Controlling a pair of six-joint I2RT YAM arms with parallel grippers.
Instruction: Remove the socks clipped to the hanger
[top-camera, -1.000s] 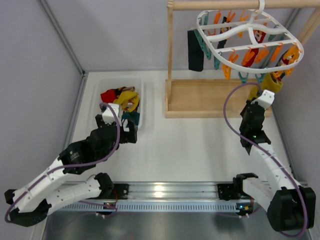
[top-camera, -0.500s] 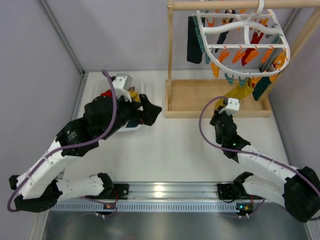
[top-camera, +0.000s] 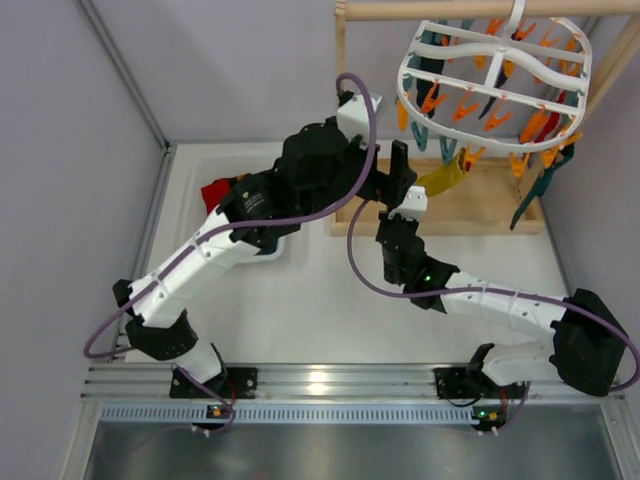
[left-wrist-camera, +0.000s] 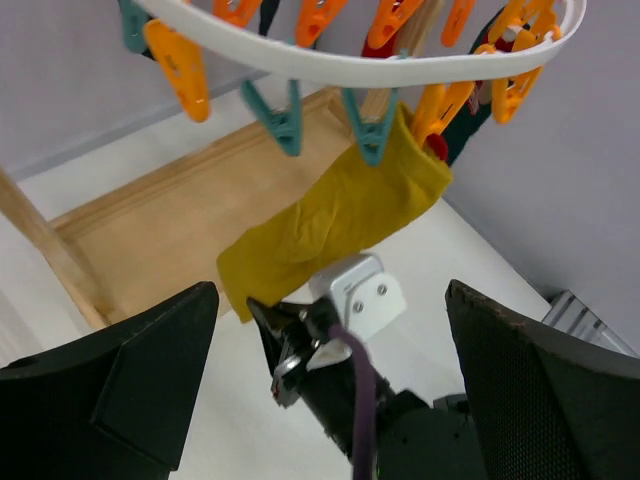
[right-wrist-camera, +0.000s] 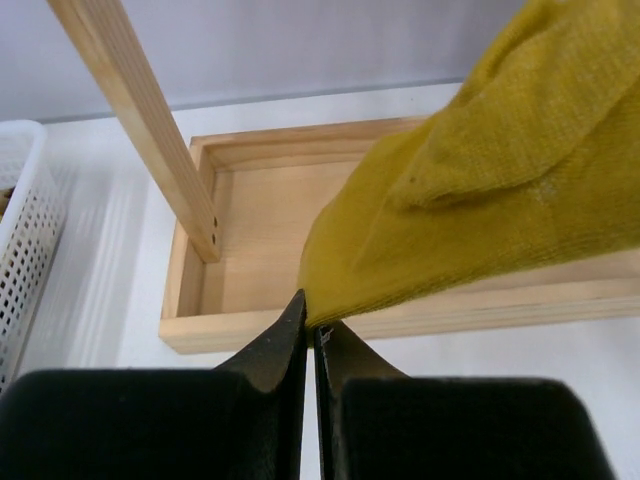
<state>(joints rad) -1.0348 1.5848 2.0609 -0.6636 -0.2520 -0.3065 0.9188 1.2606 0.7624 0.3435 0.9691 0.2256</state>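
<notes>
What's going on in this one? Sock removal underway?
Yes, mid-removal. The right gripper is shut on the lower edge of the mustard yellow sock, which hangs at a slant from an orange clip on the white hanger. The sock is not yet free of the clip. The left gripper is open above the right one, close to the hanger, holding nothing. Other socks remain clipped on the far side.

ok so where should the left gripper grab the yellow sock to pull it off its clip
Probably high up, just under the orange clip, closing across the yellow sock from below. It hangs taut on a slant, broad and flat there, and the right gripper pinches its low tip, so only the top is free.
</notes>
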